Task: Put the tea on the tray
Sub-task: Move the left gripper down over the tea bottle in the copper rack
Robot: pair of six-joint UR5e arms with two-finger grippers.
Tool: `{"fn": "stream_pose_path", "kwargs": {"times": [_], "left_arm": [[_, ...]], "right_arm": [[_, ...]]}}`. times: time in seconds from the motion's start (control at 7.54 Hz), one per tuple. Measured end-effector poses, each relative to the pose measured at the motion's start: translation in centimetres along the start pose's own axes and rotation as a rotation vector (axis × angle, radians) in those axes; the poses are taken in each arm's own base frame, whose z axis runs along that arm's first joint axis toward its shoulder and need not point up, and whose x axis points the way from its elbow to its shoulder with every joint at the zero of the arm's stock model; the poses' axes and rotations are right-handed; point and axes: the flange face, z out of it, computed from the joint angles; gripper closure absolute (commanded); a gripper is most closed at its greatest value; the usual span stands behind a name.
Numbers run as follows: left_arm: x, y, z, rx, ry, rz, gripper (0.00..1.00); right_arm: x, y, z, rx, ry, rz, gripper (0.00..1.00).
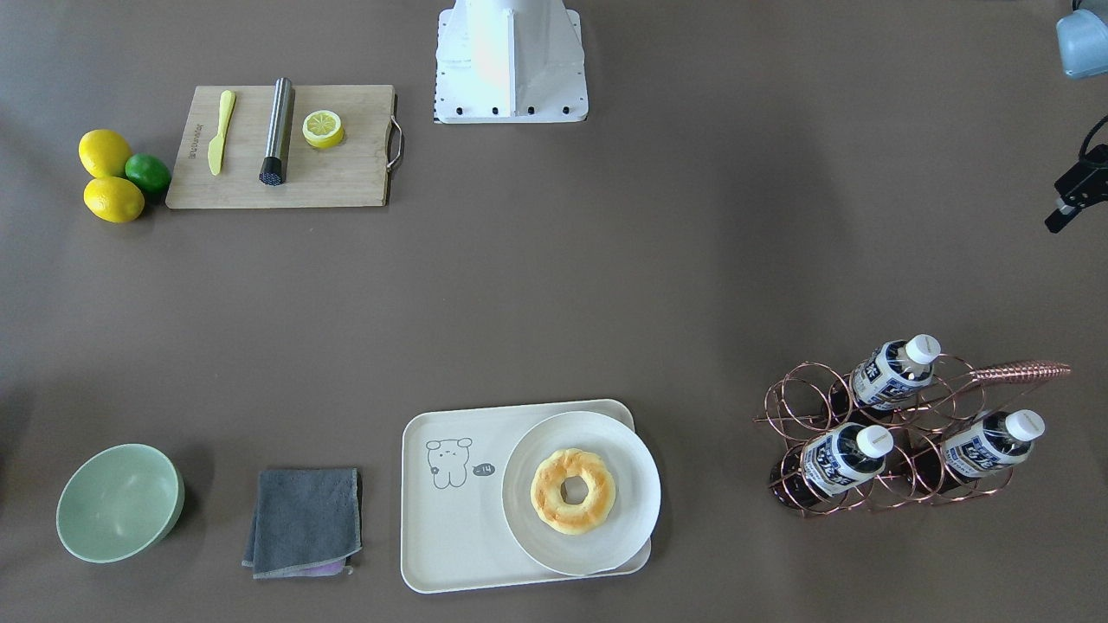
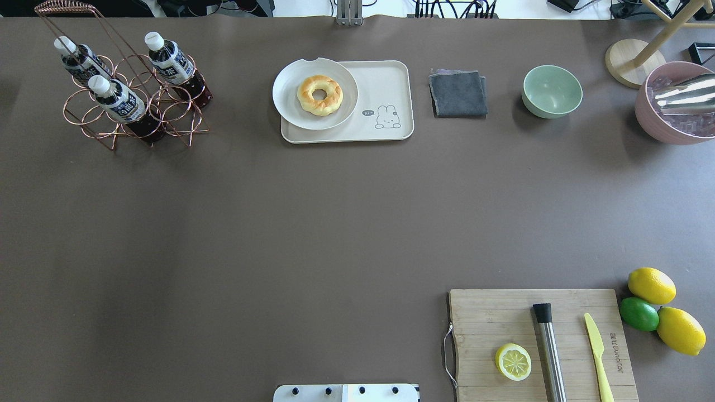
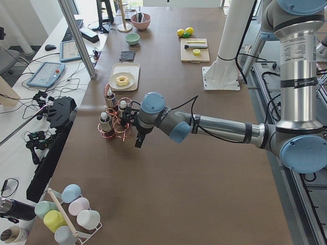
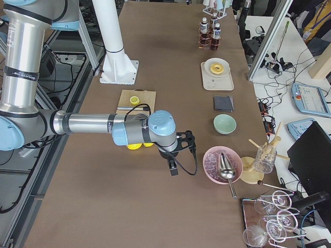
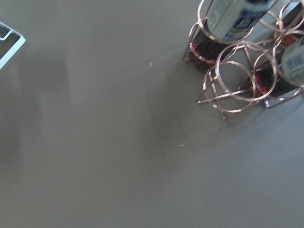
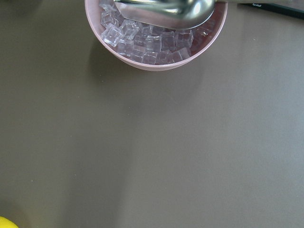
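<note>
three tea bottles (image 1: 892, 374) rest in the copper rack (image 1: 783, 407), well apart from the tray (image 1: 450, 536). the left gripper (image 3: 137, 144) and right gripper (image 4: 172, 171) are wide open.

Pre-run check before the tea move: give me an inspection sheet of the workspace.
Surface: brown table, no spills seen.
Job's things: three tea bottles upright in the copper rack; tray holds a plate with a doughnut, bear end bare.
Clutter: grey cloth, green bowl, ice bowl, cutting board, lemons.
Grippers: left gripper near the rack, right gripper near the ice bowl; both wide open.
Cables: black cable loops at each wrist.
Surroundings: side benches with tablets, glassware.
</note>
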Motion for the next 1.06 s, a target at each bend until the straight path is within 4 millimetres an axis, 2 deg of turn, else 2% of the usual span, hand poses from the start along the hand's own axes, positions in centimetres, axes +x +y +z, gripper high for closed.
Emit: {"fn": "stream_pose_path", "kwargs": {"times": [0.13,0.27,0.53,0.66,1.06], "left_arm": [[5.0,-1.4,0.2,0.022,0.035,-0.047,0.03],[9.1,-2.6,0.4,0.047,0.056,-0.060,0.03],[15.5,-4.3,1.8,0.130,0.025,-0.028,0.03],[17.3,-5.0,2.4,0.166,0.008,-0.015,0.03],[19.5,-8.2,4.4,0.223,-0.029,0.010,0.03]], "right_arm": [[0.0,0.0,0.0,0.000,-0.001,0.001,0.00],[0.0,0.0,0.0,0.000,-0.001,0.000,0.00],[0.0,-0.1,0.0,0.001,0.003,-0.001,0.00],[0.0,0.0,0.0,0.001,0.002,-0.001,0.00],[0.0,0.3,0.1,0.000,0.000,-0.001,0.00]]}}
